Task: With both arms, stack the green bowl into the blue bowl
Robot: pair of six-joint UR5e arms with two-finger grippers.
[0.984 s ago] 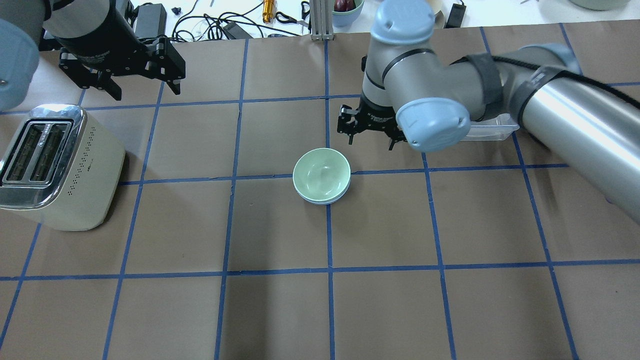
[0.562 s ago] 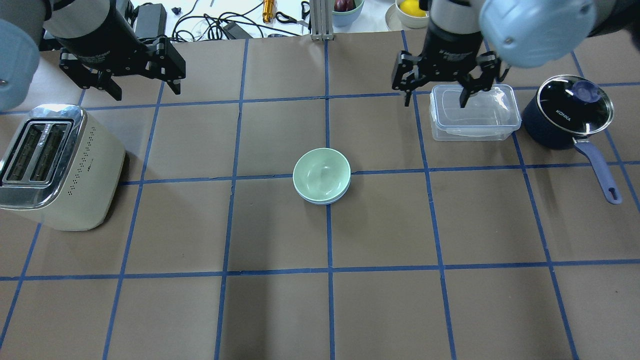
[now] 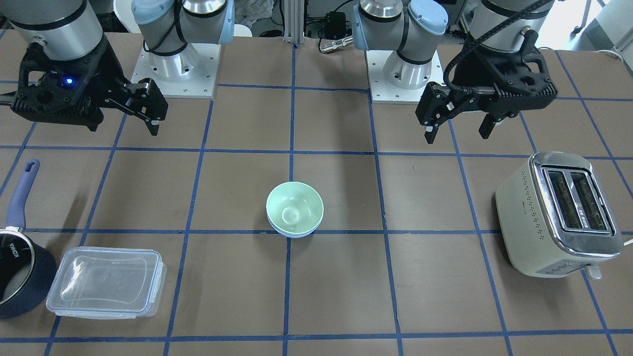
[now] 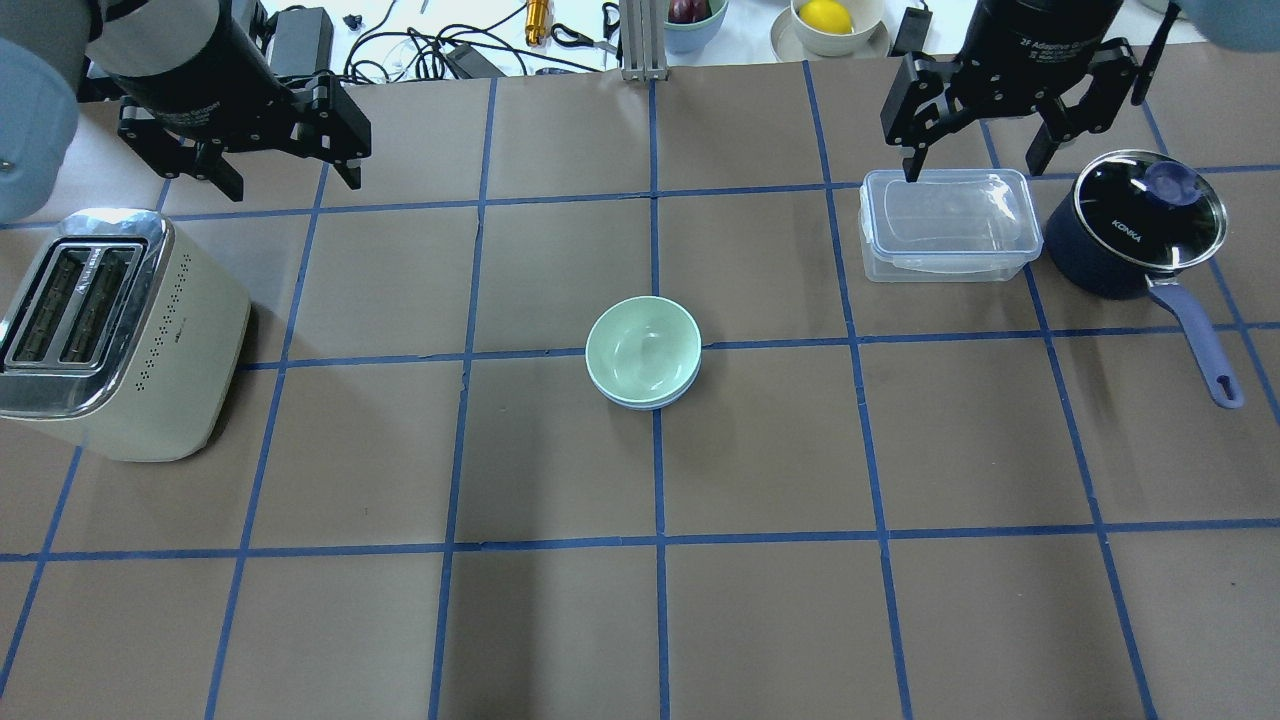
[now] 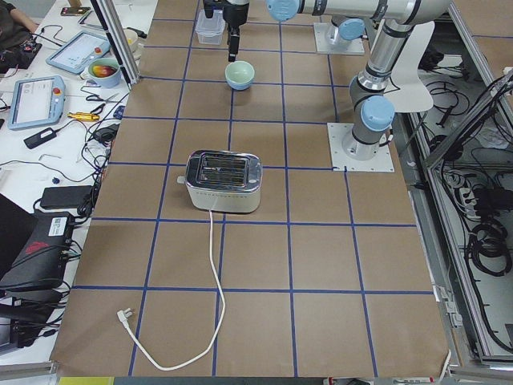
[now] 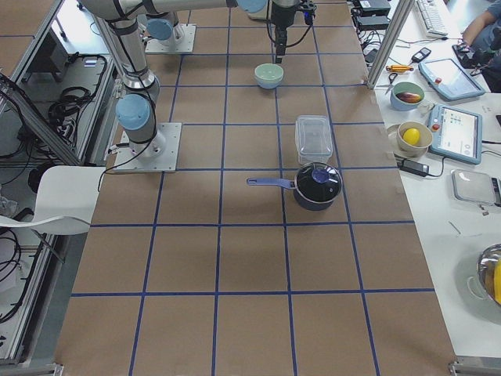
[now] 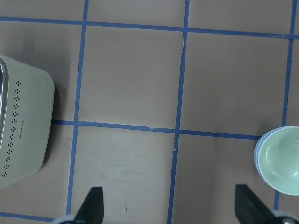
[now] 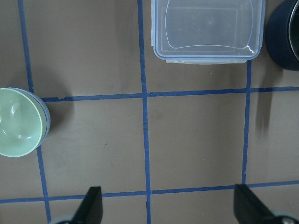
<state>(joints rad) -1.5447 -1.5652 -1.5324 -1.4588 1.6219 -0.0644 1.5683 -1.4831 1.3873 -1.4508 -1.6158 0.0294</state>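
The green bowl (image 4: 643, 348) sits nested inside the blue bowl (image 4: 640, 403) at the table's centre; only the blue bowl's rim shows under it. The stack also shows in the front view, green bowl (image 3: 294, 212) in blue bowl (image 3: 294, 234). My left gripper (image 4: 295, 185) is open and empty, raised at the far left, well away from the bowls. My right gripper (image 4: 975, 170) is open and empty, raised at the far right above the far edge of a clear box. The left wrist view shows the green bowl (image 7: 282, 165) at its right edge. The right wrist view shows it (image 8: 16, 122) at its left edge.
A cream toaster (image 4: 110, 335) stands at the left. A clear lidded plastic box (image 4: 948, 225) and a dark blue pot (image 4: 1140, 225) with a glass lid and a handle towards me stand at the far right. Cables and small bowls lie beyond the table's far edge.
My right arm has drawn back from beside the bowls, up and to the far right over the clear box, gripper still open. The left arm and the bowls have not moved.
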